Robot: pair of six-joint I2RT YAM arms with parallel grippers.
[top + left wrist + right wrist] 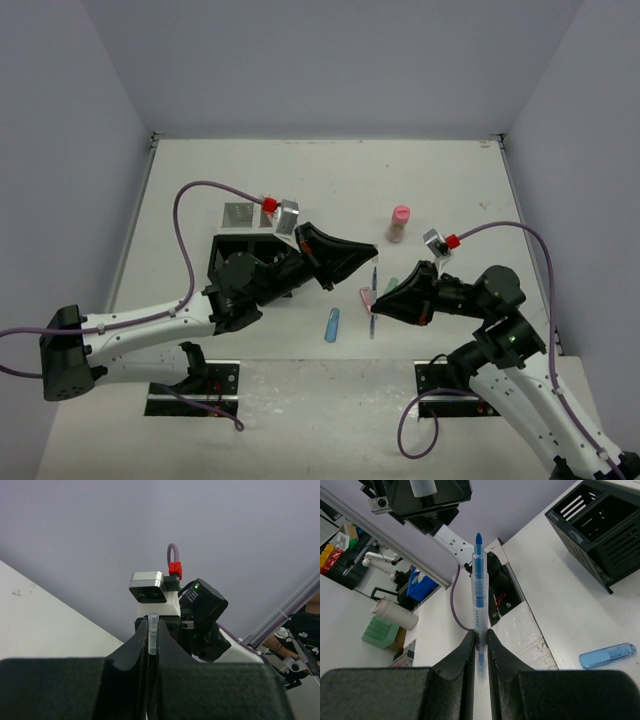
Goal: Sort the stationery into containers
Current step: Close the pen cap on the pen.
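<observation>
The overhead view showed the whole table [300, 170] and the organiser [237, 216], but the left arm covered most of its black compartments, and only one pale mesh compartment at its far side was exposed. The right wrist view showed what the overhead did not: a black slatted compartment of the organiser seen from the side. Its interior was too dark to tell any contents. Nothing could be made out inside the mesh compartment either.

The left gripper [372, 248] hung just right of the organiser. Its grip could not be read from overhead. The left wrist view settled it: the jaws were closed on a pale pen [153, 622] cap, small and translucent, with its end poking up between them.

The right gripper [378, 305] sat further right of the organiser, well apart from it. The right wrist view showed it clamped on a blue pen [478, 595], slim with a clear banded barrel and a blue tip, standing straight up from the fingers.

On the table right of the organiser lay a blue capsule [332, 325], nearest to it. A pink item [366, 296] and a green item [391, 285] lay beside the right gripper, both too small to identify. A pink-capped bottle [399, 222] stood upright, farther right and farther back.
</observation>
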